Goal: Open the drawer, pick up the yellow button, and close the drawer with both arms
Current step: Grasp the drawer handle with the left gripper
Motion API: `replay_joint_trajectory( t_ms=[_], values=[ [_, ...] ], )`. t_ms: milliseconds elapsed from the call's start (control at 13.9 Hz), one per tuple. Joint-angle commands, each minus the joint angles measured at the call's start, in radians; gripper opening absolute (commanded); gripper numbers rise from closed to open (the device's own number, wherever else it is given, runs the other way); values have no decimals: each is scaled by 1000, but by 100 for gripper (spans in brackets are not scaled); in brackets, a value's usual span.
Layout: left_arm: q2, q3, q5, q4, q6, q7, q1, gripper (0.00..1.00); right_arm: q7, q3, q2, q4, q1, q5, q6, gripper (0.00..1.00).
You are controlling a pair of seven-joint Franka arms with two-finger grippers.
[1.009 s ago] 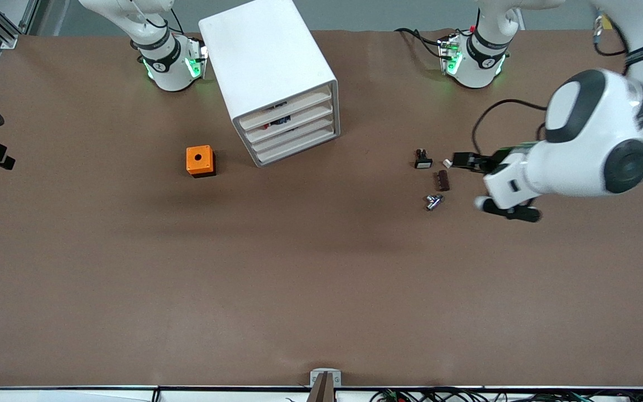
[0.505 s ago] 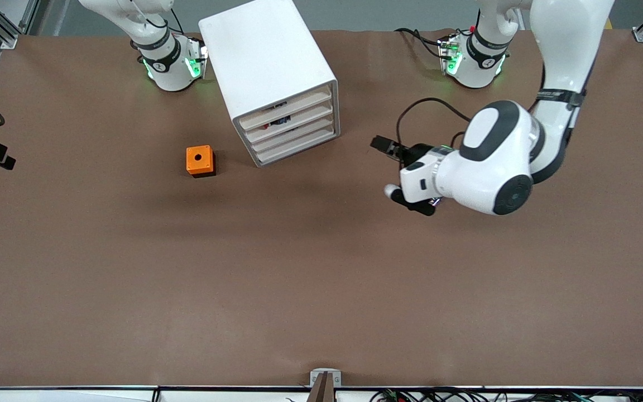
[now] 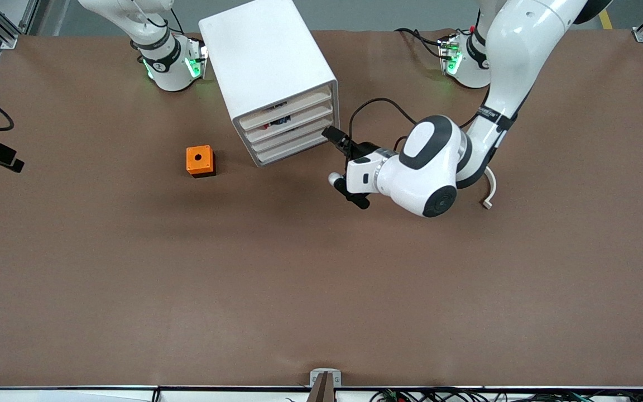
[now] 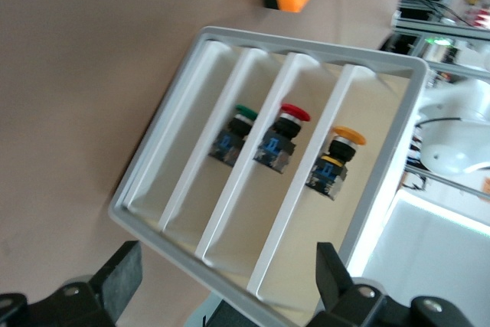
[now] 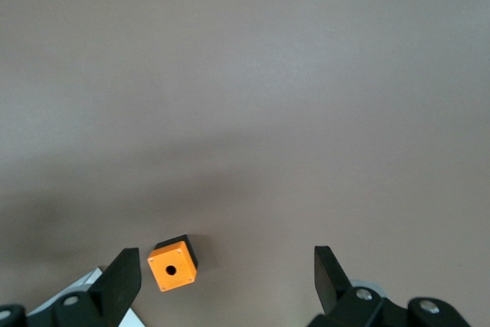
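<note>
The white cabinet (image 3: 268, 61) stands between the two arm bases, its four stacked fronts facing the front camera. The drawer (image 3: 285, 108) is the highest front and is open at the front. In the left wrist view the drawer (image 4: 367, 181) shows the button (image 4: 338, 158) with its yellow cap inside; green and red capped ones lie in lower fronts. My left gripper (image 3: 341, 184) hovers just before the cabinet's front, a short gap off, open and empty (image 4: 226, 289). My right gripper (image 5: 226, 289) is at the left edge of the front view, hangs high over the table, open and empty.
An orange cube with a round hole (image 3: 200, 161) sits on the brown table (image 3: 187, 268) beside the cabinet, toward the right arm's end; the orange cube (image 5: 172, 266) also shows in the right wrist view. The left arm's wrist (image 3: 427, 173) hangs over the table near the cabinet.
The left arm has swung from its own end of the table to the cabinet's front, now covering the small loose parts there. The right arm's base has not moved.
</note>
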Motion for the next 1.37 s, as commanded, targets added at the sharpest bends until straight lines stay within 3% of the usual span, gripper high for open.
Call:
replay_joint_trajectory(
  t_ms=[0, 144, 288, 649, 793, 1297],
  values=[
    [23, -7, -69, 0, 30, 93, -6, 100, 91, -1, 8, 1, 64, -29, -14, 100],
    [26, -10, -124, -26, 85, 153, -32, 100, 171, -1, 8, -1, 92, -26, -16, 100],
    [48, -10, -153, -25, 101, 228, -64, 80, 244, -1, 8, -1, 128, -26, -16, 100],
    [79, -12, -254, -37, 102, 323, -115, 74, 563, -1, 8, -1, 224, -20, -37, 100],
    [79, -12, -281, -51, 104, 342, -122, 66, 646, -1, 10, -1, 245, -23, -39, 100],
    [72, -12, -341, -153, 108, 457, -126, 59, 673, -1, 25, -2, 245, -23, -75, 100]
  ],
)
